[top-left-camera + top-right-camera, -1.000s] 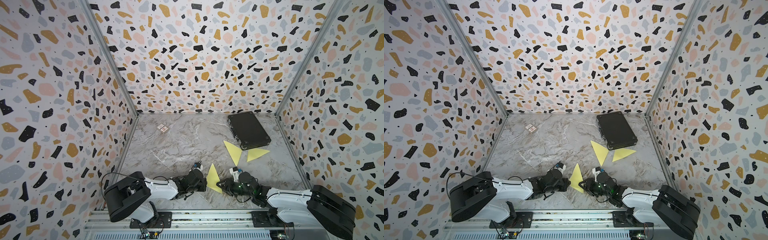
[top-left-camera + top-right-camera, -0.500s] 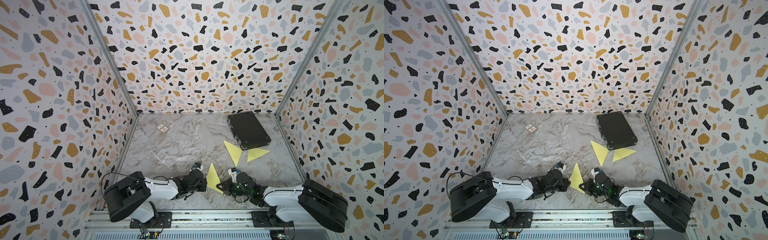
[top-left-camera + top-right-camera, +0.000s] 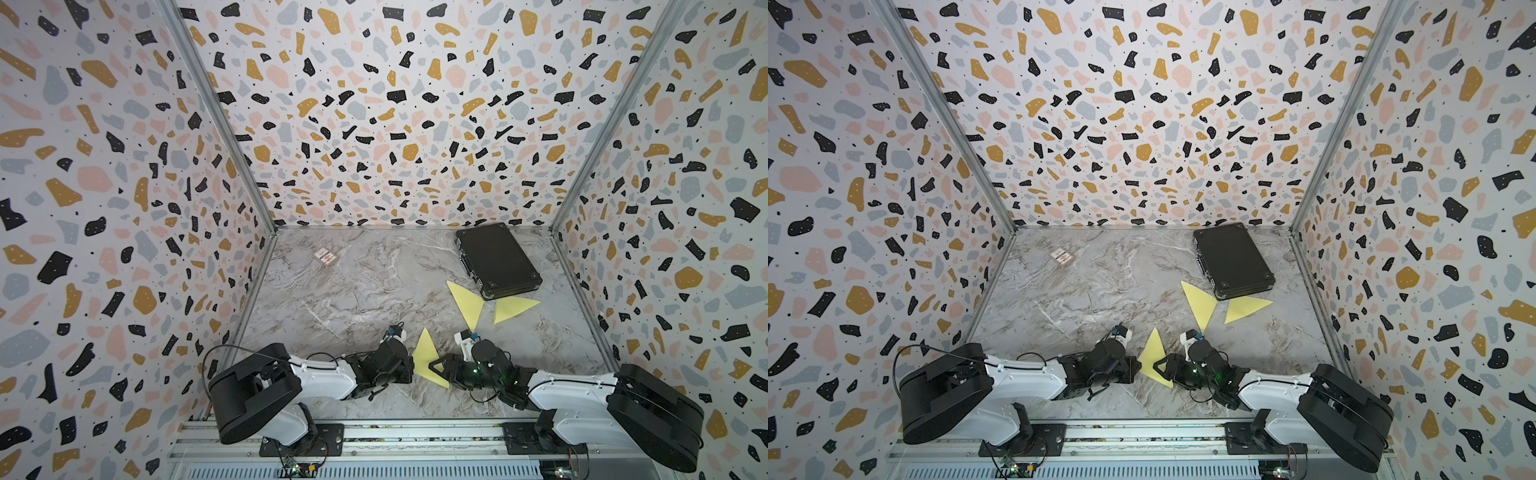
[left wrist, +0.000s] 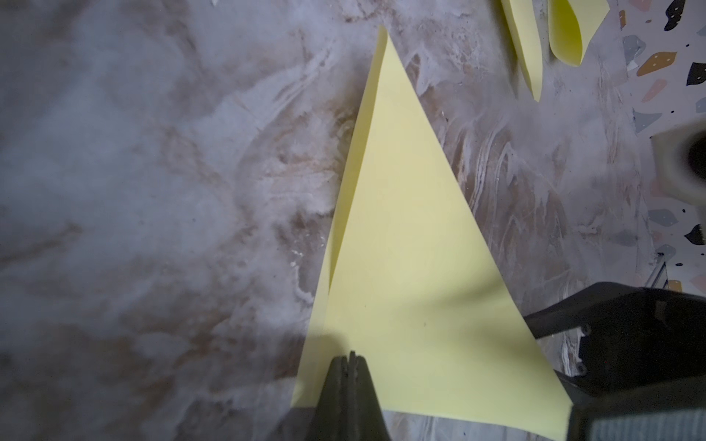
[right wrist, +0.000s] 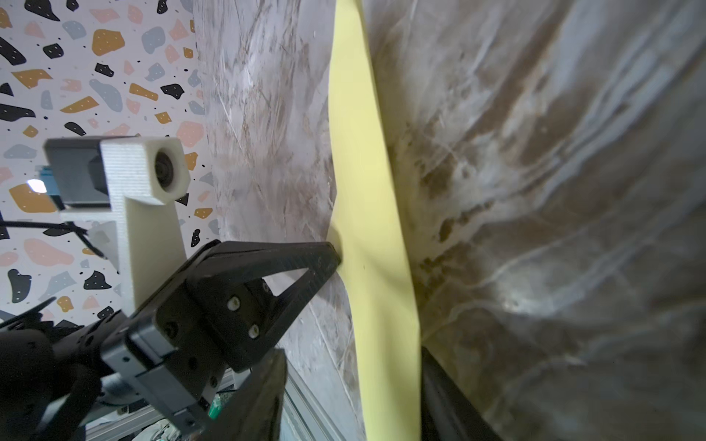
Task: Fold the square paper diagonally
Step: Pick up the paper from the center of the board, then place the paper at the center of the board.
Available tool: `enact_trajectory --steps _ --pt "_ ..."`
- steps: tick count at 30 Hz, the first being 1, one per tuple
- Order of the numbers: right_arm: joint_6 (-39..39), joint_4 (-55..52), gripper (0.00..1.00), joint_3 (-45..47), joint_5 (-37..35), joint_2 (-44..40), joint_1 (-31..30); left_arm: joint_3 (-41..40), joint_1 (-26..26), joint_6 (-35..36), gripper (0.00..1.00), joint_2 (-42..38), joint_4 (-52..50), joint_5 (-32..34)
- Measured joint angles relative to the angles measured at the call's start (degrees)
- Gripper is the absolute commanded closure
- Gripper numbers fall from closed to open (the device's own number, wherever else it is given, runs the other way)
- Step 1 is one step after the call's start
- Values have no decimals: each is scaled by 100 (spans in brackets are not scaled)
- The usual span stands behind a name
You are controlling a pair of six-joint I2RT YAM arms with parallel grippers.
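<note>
- Paper [image 3: 426, 357], folded to a triangle, lies near the worktop's [image 3: 353, 291] front edge, mid-width.
- Left gripper [image 4: 351, 359]: jaws together, tips pressing its edge.
- Right gripper [image 3: 436, 370]: jaws apart, straddling its other side.

The grey marble-patterned tabletop [image 3: 353, 291] lies bare through its middle and left, so passage there is wide; only a small pinkish flat packet [image 3: 325, 257], perhaps a card pack, sits near the far left corner. The far right is crowded: a black hard-shell case [image 3: 496, 259] lies flat, with a pair of folded yellow paper triangles [image 3: 467, 303] just beside it. Terrazzo-patterned walls [image 3: 124, 208] close three sides. At the front, the left gripper [image 3: 411, 368] and right gripper [image 3: 438, 372] face closely across a third yellow folded paper [image 3: 424, 353].
</note>
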State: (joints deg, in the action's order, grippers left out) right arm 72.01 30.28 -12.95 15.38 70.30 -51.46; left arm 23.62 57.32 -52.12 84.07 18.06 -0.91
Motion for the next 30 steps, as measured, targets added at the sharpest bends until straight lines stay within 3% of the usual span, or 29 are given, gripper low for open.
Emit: enact_trajectory --steps 3,8,15,19,22,25,30 --pt "-269 0 50 -201 57 212 157 -11 4 0 100 -7 15 0" --pt "-570 197 67 -358 249 791 402 -11 15 -2 100 -28 17 17" --pt "-1102 -295 100 -822 358 883 459 -94 31 2 100 -188 -20 -7" --pt "-1580 -1104 100 -1147 317 625 435 -120 50 11 98 -503 -468 -33" --pt "-2109 -2131 100 -1475 33 254 437 -33 61 122 83 -1032 -1530 -26" --pt "-2787 -3427 100 -2039 -704 -151 439 13 61 232 76 -1875 -2479 48" --pt "-3838 -4942 100 -3018 -2417 -509 437 22 61 258 74 -3246 -3217 328"
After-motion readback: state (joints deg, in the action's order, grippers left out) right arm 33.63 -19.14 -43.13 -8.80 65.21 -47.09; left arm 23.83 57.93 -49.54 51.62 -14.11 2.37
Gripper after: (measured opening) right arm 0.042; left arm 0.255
